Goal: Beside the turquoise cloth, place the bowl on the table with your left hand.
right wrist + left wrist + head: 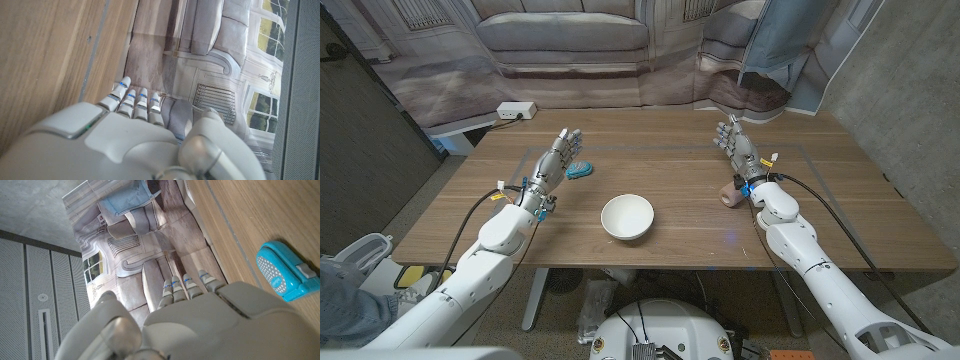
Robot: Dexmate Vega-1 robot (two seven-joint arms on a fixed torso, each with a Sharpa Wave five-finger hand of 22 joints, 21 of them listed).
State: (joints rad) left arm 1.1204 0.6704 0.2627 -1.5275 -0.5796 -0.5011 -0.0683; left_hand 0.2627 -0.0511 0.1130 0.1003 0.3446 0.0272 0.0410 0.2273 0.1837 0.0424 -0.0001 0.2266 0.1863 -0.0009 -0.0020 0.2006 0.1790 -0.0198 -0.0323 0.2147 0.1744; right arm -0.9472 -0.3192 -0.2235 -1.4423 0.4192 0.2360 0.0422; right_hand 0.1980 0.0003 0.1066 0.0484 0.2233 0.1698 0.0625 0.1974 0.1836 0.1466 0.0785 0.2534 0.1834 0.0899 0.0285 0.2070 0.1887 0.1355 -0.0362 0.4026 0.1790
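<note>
Head view: a white bowl [627,217] is seen upright on the wooden table [840,200], near the front edge and between the two arms, touched by neither hand. The left hand [554,163] is held over the table's left part with its fingers extended and apart, and nothing is gripped in it. Just beside its fingers, on the side toward the bowl, a turquoise object [579,171] is lying; in the left wrist view it is shown as a turquoise dotted item [282,272] with a white tab, and no writing can be read on it. The right hand [739,147] is likewise spread and empty, with a small pink object [731,195] lying by its wrist.
</note>
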